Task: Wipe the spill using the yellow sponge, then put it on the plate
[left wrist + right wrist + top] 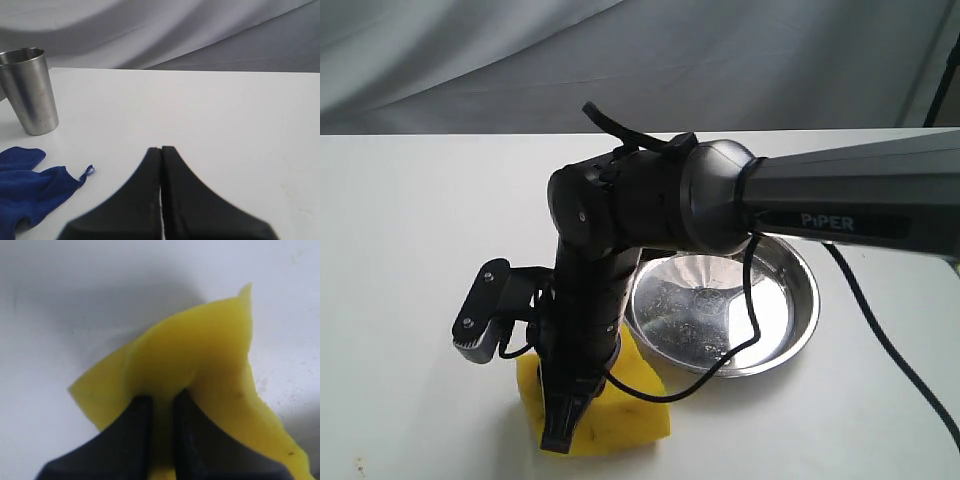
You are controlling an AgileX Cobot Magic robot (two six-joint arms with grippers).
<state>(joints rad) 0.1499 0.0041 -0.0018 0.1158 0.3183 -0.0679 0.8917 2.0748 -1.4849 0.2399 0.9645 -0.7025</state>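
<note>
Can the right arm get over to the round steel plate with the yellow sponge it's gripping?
Probably yes. The right gripper is shut on the yellow foam sponge, and the round shiny steel plate sits just beside it with nothing between them.

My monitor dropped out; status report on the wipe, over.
Right gripper: jaws shut on yellow sponge, sponge down on table. Left gripper shut, holding nothing. Spill not in sight. Plate right beside sponge, nothing between.

Looked like a robotics lab test rig: plain white bench (400,220) w/ grey cloth backdrop (520,60) behind, "PiPER"-marked arm (840,200) & loose black cable (890,345).
</note>
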